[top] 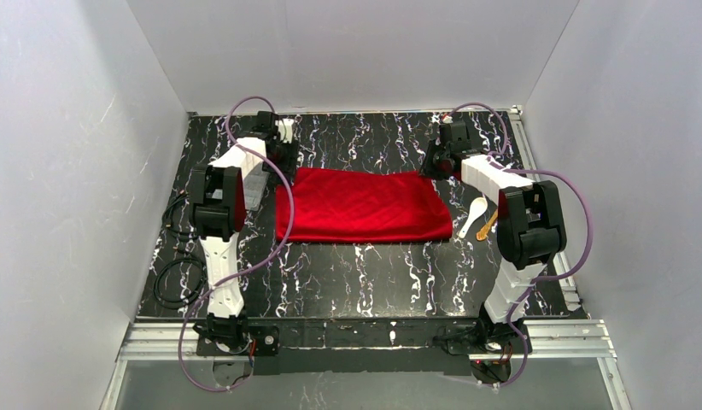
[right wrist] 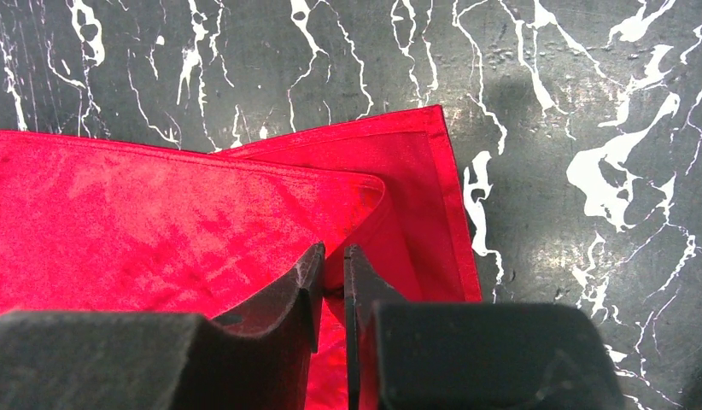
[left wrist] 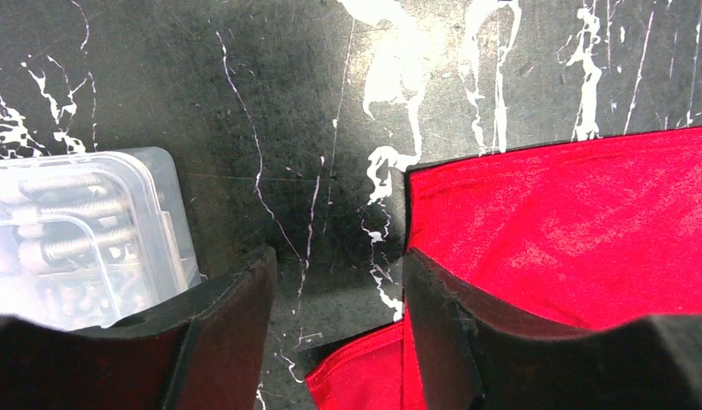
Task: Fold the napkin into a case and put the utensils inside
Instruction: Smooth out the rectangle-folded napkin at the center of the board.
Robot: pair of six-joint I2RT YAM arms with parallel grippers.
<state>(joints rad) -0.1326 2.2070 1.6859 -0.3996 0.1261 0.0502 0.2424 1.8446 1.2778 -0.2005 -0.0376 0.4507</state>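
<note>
napkin (top: 362,206) is lying folded, long axis running left-right; right gripper (right wrist: 335,253) is pinching its corner, left gripper (left wrist: 337,266) is hanging released.

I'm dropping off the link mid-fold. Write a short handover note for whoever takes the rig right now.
Left gripper: open and holding nothing, low at the napkin's far left corner, one finger over the cloth.
Right gripper: shut, apparently pinching the top layer's edge at the far right corner.
Napkin: folded in half into a wide rectangle, not yet a case.
White spoon and yellow-gold utensil: on the table just right of the napkin.
Left to do: the remaining folds, then both utensils inside.
</note>
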